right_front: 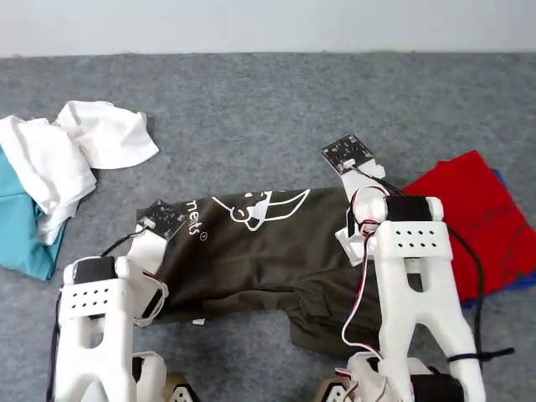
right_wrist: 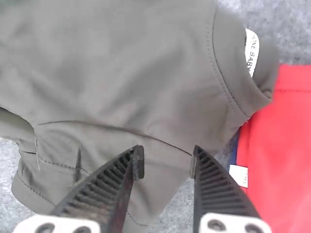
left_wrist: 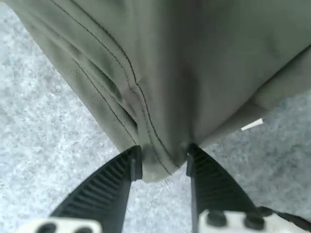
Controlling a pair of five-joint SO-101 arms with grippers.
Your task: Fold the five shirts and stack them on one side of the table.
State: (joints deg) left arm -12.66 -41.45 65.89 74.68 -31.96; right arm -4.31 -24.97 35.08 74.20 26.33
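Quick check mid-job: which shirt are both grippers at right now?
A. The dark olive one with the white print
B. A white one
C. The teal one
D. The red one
A: the dark olive shirt lies spread between the two arms, and both the left gripper and the right gripper are at its fabric in their own wrist views.

Olive shirt (right_wrist: 121,73) under R tool (right_wrist: 166,162), red shirt (right_wrist: 282,145) beside

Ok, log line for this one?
left hand: open around olive shirt hem | right hand: open over olive shirt | red shirt: alongside
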